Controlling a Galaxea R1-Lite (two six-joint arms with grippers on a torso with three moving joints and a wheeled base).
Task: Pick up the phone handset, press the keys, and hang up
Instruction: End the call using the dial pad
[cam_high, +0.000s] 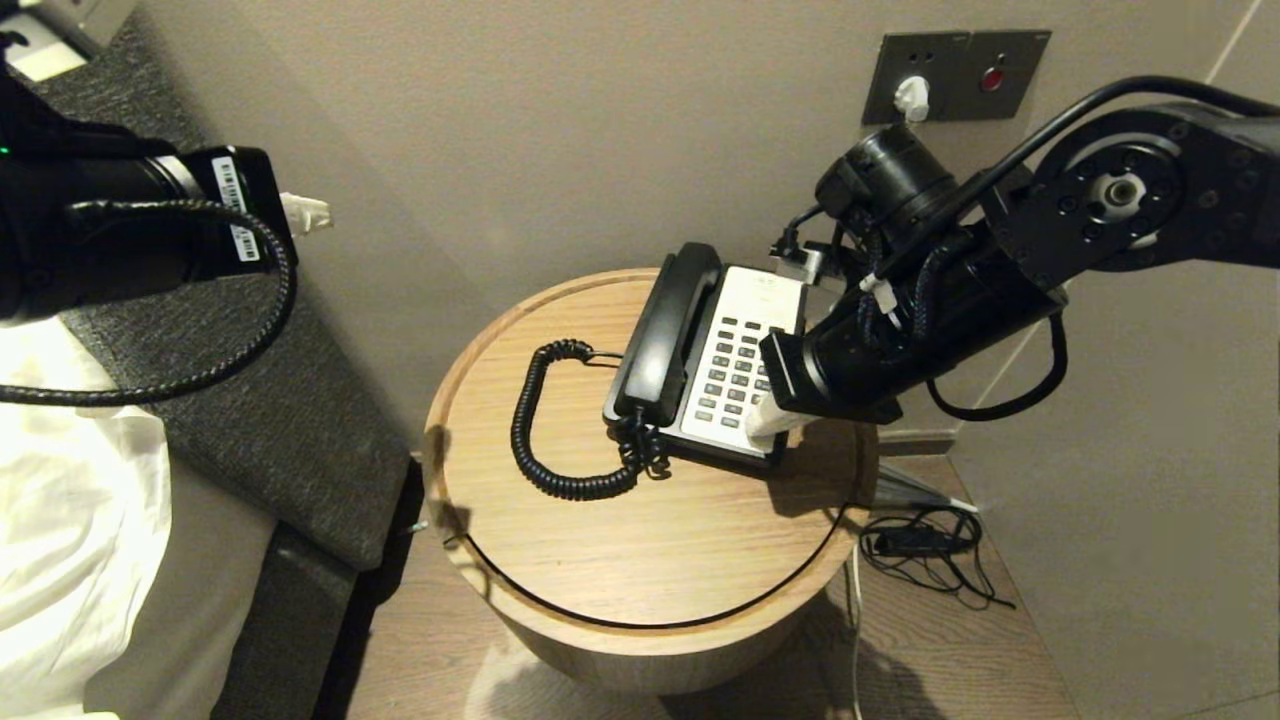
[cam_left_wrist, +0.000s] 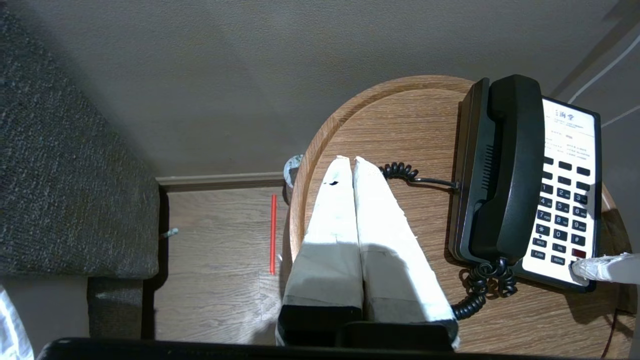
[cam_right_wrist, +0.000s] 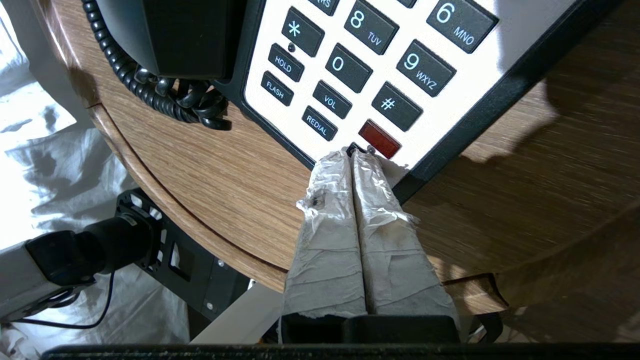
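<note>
Keep the right gripper pressed shut — its taped tips sit at the white keypad's lower edge, beside the red rectangular key. Shift onto one key, then press straight down. The black handset lies cradled; the left gripper, also closed, hovers clear.

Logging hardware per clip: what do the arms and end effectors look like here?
Both arms are black. The left arm carries white barcode labels and a braided black cable loop. The right arm has a round silver-hubbed joint and black cables. The left end effector and right end effector have tapered fingers wrapped in white tape.
</note>
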